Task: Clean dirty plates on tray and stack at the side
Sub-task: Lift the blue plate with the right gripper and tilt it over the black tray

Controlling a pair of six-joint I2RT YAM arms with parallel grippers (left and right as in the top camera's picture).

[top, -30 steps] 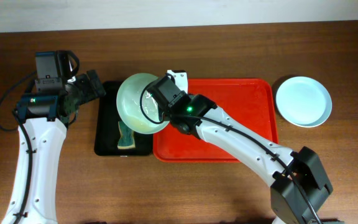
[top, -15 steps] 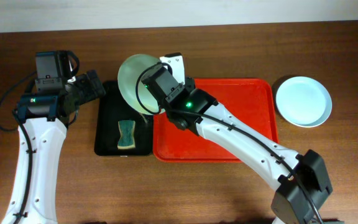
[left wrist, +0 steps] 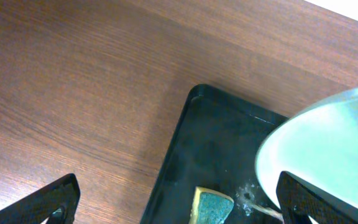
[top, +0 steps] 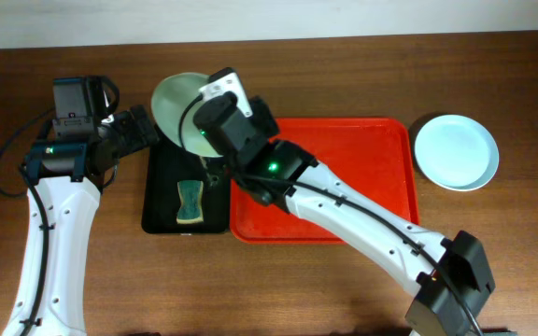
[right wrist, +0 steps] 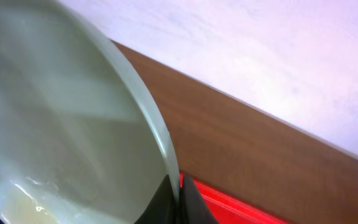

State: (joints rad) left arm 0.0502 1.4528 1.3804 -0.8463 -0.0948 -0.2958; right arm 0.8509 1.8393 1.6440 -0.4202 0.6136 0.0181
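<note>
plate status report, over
Right gripper shut on pale green plate, tilted above black tray. Left gripper open, empty, beside it. Sponge lies in black tray, untouched. Second plate sits right of red tray.

From where I stand I count two round shallow plates — one pale green plate (top: 174, 110) and one pale blue plate (top: 456, 151). There are two plastic trays — one large red rectangular tray (top: 372, 149), one narrower black tray (top: 162, 187). There is one yellow-and-green sponge (top: 190, 203), and two white robot arms, the left arm (top: 54, 215) and the right arm (top: 362, 217).
</note>
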